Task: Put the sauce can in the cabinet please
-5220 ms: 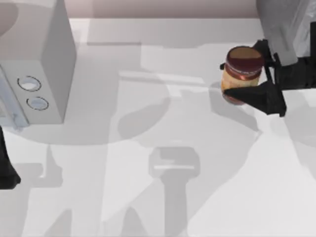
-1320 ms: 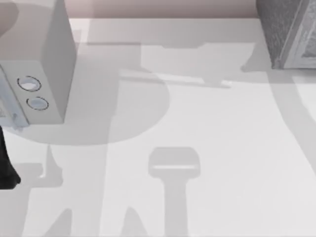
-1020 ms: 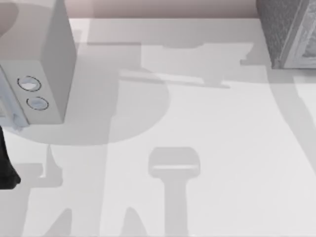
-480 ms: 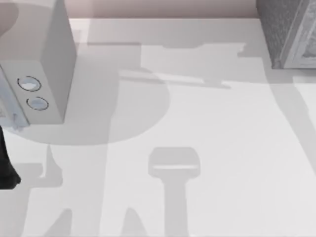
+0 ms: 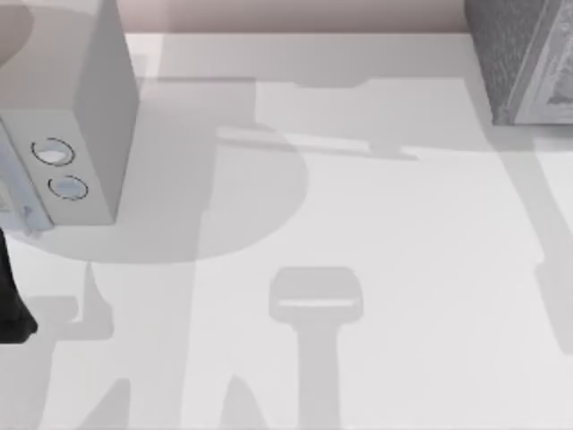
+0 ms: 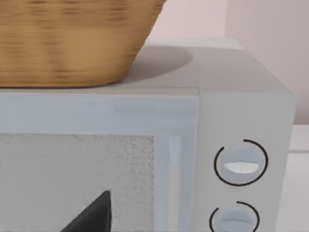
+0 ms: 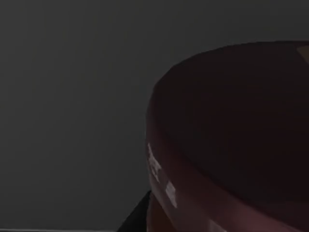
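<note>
The sauce can [image 7: 227, 140] sits very close in the right wrist view. Its dark red-brown round top faces the camera, and dim grey surfaces lie all around it. A dark piece of my right gripper [image 7: 137, 220] shows right beside the can's side. The cabinet [image 5: 524, 54], a grey speckled box with a lighter panelled front, stands at the table's far right corner in the top view. My left arm [image 5: 11, 305] is parked at the table's left edge. A dark tip of my left gripper [image 6: 91, 215] points at the microwave's door.
A smooth white microwave [image 5: 85, 116] with two round dials [image 6: 240, 163] stands at the far left of the table. A woven basket [image 6: 72, 38] rests on top of it. The white tabletop [image 5: 358, 224] between microwave and cabinet carries only shadows.
Five seconds ago my right gripper held the can above the table's right side in the top view. Both have left that view. Over the last second only the shadows near the cabinet shifted.
</note>
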Available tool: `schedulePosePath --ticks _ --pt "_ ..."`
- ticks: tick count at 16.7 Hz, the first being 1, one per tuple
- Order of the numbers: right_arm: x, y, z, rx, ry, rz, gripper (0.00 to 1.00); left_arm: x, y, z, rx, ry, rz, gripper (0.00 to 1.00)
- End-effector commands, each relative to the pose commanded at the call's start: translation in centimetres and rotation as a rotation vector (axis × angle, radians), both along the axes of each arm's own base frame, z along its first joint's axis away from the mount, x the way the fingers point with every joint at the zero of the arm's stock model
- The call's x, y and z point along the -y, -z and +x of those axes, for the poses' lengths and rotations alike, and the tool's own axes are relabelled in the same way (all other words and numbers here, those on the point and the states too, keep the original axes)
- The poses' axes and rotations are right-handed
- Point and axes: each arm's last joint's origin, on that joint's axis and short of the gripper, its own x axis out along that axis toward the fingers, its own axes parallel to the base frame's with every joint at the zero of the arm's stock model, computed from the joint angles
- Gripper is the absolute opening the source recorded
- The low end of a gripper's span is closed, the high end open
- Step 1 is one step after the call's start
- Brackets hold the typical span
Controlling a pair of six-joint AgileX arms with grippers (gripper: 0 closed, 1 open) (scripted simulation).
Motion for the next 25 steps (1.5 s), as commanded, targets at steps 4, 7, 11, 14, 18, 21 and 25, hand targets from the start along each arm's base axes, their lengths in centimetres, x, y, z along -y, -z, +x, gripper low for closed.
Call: schedulePosePath --ticks 4,7,11,14,18,21,25 --pt "0.53 0.24 1.4 0.013 0.012 0.004 0.0 0.0 0.0 0.0 0.0 0.0 0.0 1.0" --pt "0.53 0.24 1.4 0.013 0.012 0.004 0.0 0.0 0.0 0.0 0.0 0.0 0.0 1.0" --pt "0.53 0.24 1.4 0.013 0.012 0.004 0.3 0.0 0.0 0.0 0.0 0.0 0.0 1.0" --pt "0.53 0.24 1.4 0.013 0.012 0.004 0.53 0.0 0.0 0.0 0.0 0.0 0.0 1.0" --pt "0.53 0.24 1.4 0.013 0.012 0.004 0.83 0.0 0.0 0.0 0.0 0.0 0.0 1.0" --pt "0.53 0.24 1.4 0.013 0.012 0.004 1.0 0.0 0.0 0.0 0.0 0.0 0.0 1.0" --pt "0.53 0.24 1.4 0.013 0.012 0.004 1.0 0.0 0.0 0.0 0.0 0.0 0.0 1.0"
